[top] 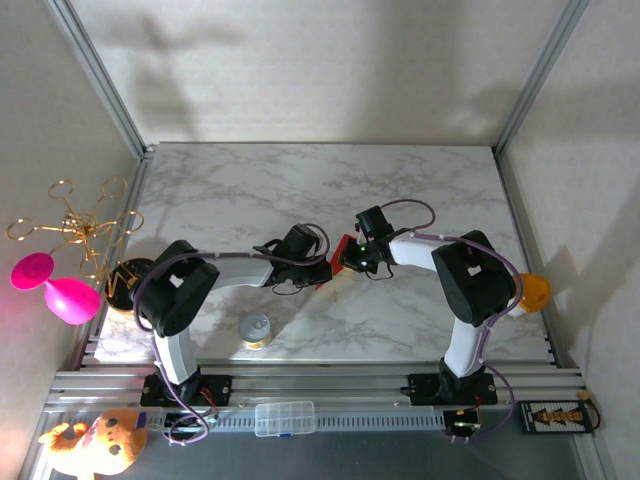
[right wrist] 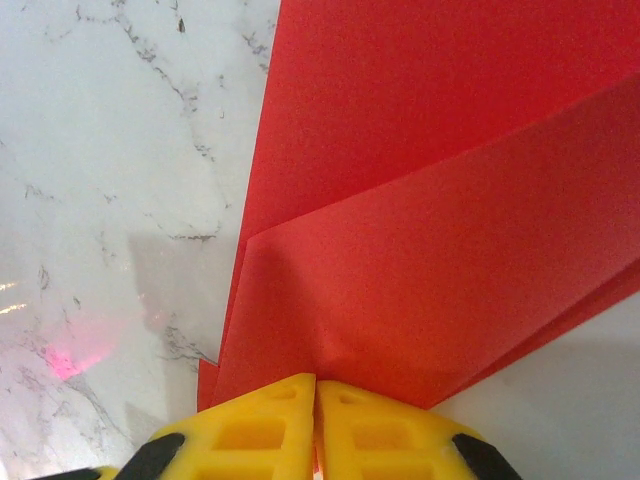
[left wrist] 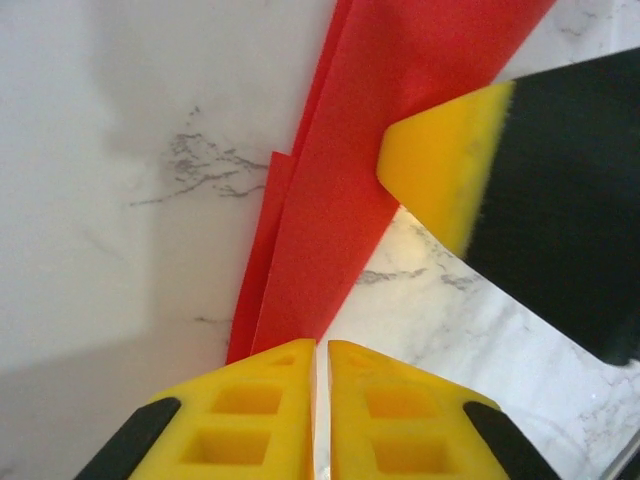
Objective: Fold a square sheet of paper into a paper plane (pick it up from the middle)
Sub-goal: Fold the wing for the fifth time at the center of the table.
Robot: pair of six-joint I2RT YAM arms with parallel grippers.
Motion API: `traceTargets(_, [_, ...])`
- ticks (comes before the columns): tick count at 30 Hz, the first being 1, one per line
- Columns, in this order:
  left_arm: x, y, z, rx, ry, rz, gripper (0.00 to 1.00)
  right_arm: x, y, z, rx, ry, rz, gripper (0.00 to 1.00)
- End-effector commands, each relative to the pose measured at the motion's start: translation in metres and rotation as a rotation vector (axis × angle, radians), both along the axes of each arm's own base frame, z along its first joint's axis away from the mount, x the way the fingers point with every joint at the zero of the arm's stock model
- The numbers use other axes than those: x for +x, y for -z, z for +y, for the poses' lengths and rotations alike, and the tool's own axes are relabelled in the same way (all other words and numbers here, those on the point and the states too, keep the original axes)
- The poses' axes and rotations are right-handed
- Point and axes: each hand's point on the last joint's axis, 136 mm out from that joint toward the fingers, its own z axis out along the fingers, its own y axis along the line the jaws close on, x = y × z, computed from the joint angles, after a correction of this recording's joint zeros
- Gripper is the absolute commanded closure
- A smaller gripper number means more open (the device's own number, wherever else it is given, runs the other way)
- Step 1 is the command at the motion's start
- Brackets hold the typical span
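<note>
White, grey-veined marble worktop [top: 420, 200]. A small round silver tin [top: 256, 330] stands near the near edge, left of centre. A dark round object [top: 125, 283] sits at the left edge.

**No legible text**

Nothing is reading as text, label, brand or number in any view. The small black card [top: 557, 415] on the rail at the near right corner is showing yellow marks, but they are coming out too small to make out. The red paper [right wrist: 450, 250] is showing plain faces in both wrist views.
</note>
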Motion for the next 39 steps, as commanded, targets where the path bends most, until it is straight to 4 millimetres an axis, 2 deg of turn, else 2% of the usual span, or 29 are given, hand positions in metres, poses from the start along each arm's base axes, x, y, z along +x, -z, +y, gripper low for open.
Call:
traceTargets(1, [-0.002, -0.016, -0.002, -0.001, 0.02, -0.012, 0.88, -0.027, 0.052, -0.037, -0.189, 0.031, 0.13, 0.89])
traceTargets(8, [-0.009, 0.005, 0.009, 0.071, 0.02, 0.018, 0.89, -0.029, 0.054, -0.038, -0.195, 0.029, 0.136, 0.89])
traceTargets(30, [-0.015, 0.038, 0.036, 0.153, -0.014, 0.069, 0.91, -0.03, 0.057, -0.039, -0.205, 0.026, 0.145, 0.89])
traceTargets(34, [-0.021, 0.047, 0.046, 0.172, -0.025, 0.091, 0.91, -0.03, 0.056, -0.04, -0.206, 0.027, 0.147, 0.89])
traceTargets(39, [-0.029, 0.048, 0.05, 0.188, 0.005, 0.105, 0.91, -0.029, 0.056, -0.04, -0.214, 0.022, 0.146, 0.89])
